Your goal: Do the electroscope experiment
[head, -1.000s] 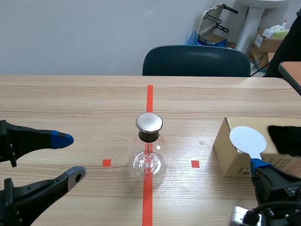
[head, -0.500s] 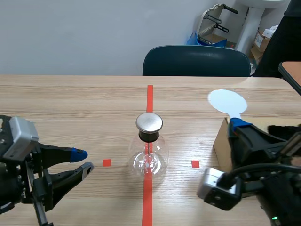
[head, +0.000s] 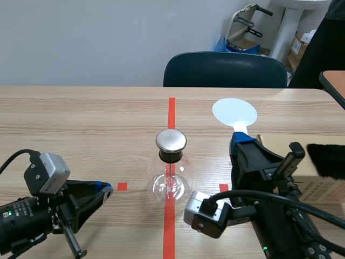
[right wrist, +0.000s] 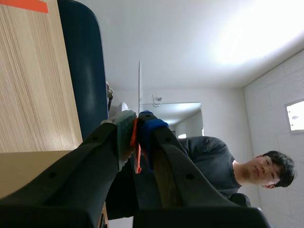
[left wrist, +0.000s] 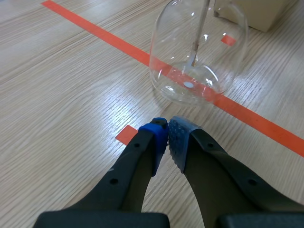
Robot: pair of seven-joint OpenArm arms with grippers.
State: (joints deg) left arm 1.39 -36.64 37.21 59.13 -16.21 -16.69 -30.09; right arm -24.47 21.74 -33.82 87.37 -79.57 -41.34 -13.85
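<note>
One electroscope (head: 171, 174) stands upright at the middle of the table (head: 81, 118), on the long red tape line. Its long axis is vertical, with the round glass body below and the flat metal cap (head: 171, 140) on top. In the left wrist view a thin rod hangs straight down inside the glass (left wrist: 198, 52).

One white paddle (head: 234, 112) is clamped by its handle in the right gripper (head: 242, 141), just right of the electroscope and a little farther back. The paddle lies about level with its disc toward the far side, its handle toward the near side between the pads, and its flat face up; it points slightly left. The right wrist view shows it edge-on as a thin line (right wrist: 139, 85) rising from the pinched fingers (right wrist: 124, 135).

The left gripper (head: 105, 189) lies low at the near left, pointing toward the electroscope. Its fingers (left wrist: 154, 142) are pressed together on nothing, beside one of the two small red squares.

One cardboard box (head: 280, 143) sits at the right, with one black fur piece (head: 326, 159) on it. One dark chair (head: 225, 70) stands at the far edge.
</note>
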